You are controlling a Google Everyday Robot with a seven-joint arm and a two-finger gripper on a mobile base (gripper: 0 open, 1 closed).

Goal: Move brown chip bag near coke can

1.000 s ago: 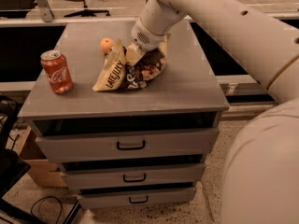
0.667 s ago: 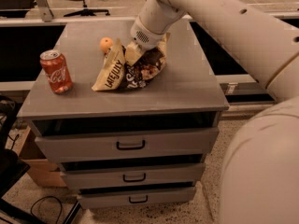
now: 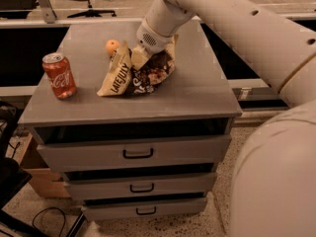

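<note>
The gripper (image 3: 140, 52) sat pressed into the top of the brown chip bag (image 3: 143, 75), near the middle of the counter (image 3: 202, 95) and a little toward its back edge. Whether it had closed on the foil or merely rested against it could not be told. The bag lay crumpled, its tan lettered panel pointing toward the left edge. The coke can (image 3: 59, 75) stood upright near the front left corner, well apart from the bag. A small orange fruit (image 3: 112, 47) lay just behind the bag's left tip.

The glossy foil looked likely to slip from a weak hold, leaving the bag short of the can. A drag across the top could bunch the bag or roll the fruit off the counter. A move carried too far left could drive the bag's leading tip into the can, tipping it or nudging it over the nearby left edge.
</note>
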